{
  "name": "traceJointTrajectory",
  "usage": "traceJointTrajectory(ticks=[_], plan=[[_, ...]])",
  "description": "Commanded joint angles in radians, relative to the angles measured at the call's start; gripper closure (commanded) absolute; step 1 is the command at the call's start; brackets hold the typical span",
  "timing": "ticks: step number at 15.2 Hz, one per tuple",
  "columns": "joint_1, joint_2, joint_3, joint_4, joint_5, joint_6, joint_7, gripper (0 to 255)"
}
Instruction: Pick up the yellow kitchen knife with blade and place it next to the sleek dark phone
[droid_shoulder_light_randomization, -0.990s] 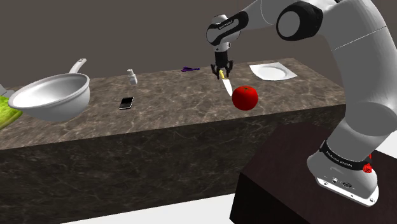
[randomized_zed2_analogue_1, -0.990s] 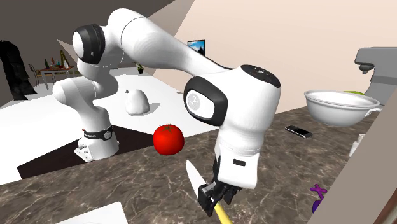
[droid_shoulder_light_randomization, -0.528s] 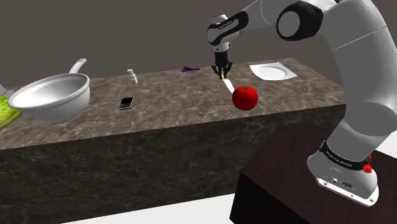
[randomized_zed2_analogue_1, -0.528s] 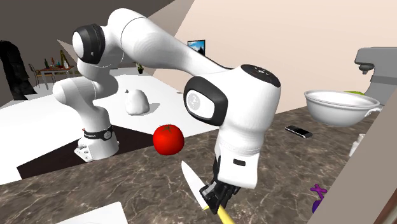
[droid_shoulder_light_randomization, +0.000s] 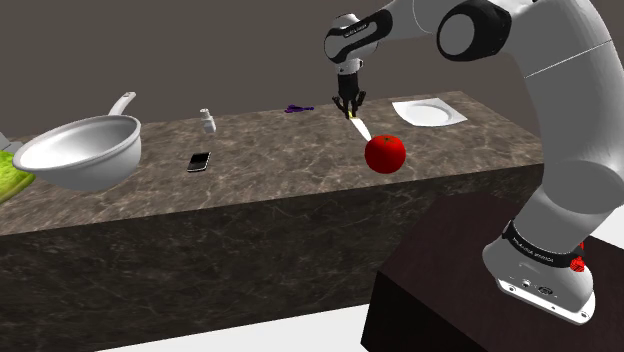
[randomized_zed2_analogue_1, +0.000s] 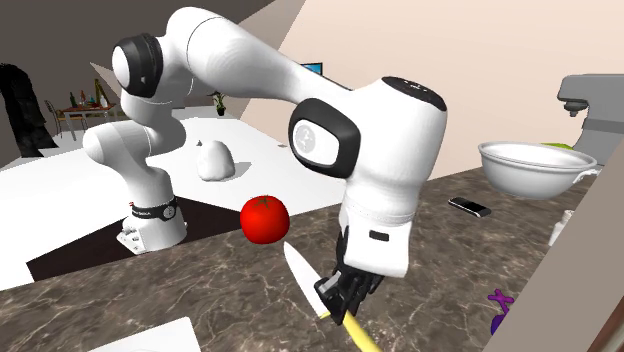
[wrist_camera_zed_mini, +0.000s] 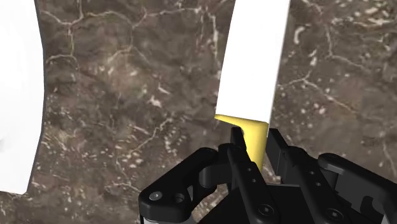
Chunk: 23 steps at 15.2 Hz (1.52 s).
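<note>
Knife (randomized_zed2_analogue_1: 302, 277) has risen higher above the counter (droid_shoulder_light_randomization: 280, 150), its yellow handle pinched by the gripper (randomized_zed2_analogue_1: 343, 296). Next comes carrying it toward the phone (droid_shoulder_light_randomization: 200, 160).

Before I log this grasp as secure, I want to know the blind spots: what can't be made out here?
Knife tip: wrist view, cut off by the picture's edge.
Its yellow handle: wrist view, mostly hidden by the end effector clasping it.
Purple thing: shoulder view, too small to identify.
Phone: shoulder view, too small for detail.
</note>
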Motion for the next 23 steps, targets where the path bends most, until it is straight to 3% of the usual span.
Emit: traceJointTrajectory(ticks=[1, 10, 16, 23], plan=[[0.0, -0.014, 0.0, 0.004, -0.001, -0.019, 0.0, 255], [0.0, -0.042, -0.001, 0.075, -0.002, -0.118, 0.0, 255], [0.089, -0.122, 0.025, -0.055, -0.001, -0.067, 0.109, 255], [0.191, -0.165, 0.062, -0.124, 0.003, -0.039, 0.242, 255]])
